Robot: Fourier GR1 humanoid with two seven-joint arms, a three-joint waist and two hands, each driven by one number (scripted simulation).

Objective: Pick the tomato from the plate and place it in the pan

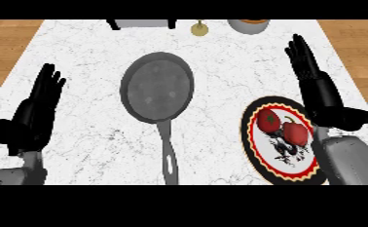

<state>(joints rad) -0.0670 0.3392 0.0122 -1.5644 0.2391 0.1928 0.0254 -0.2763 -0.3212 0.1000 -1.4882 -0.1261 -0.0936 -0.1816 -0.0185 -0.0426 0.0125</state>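
A round plate (253, 145) with a red and black rim lies at the lower right of the marble counter. On it sit what look like two red tomatoes, one (268, 120) towards the upper left and one (295, 132) beside it. A dark grey pan (156, 87) lies in the middle, its handle running down to the view's lower edge. My right hand (316, 87) hovers open just right of the plate, fingers straight and pointing away from me. My left hand (34, 111) rests open at the far left, well apart from the pan.
At the counter's back edge stand a small brass-coloured object (199, 28), a grey bowl (248, 25) and part of a dark-framed grey item (141, 23). Wooden floor (18, 36) shows past both sides of the counter.
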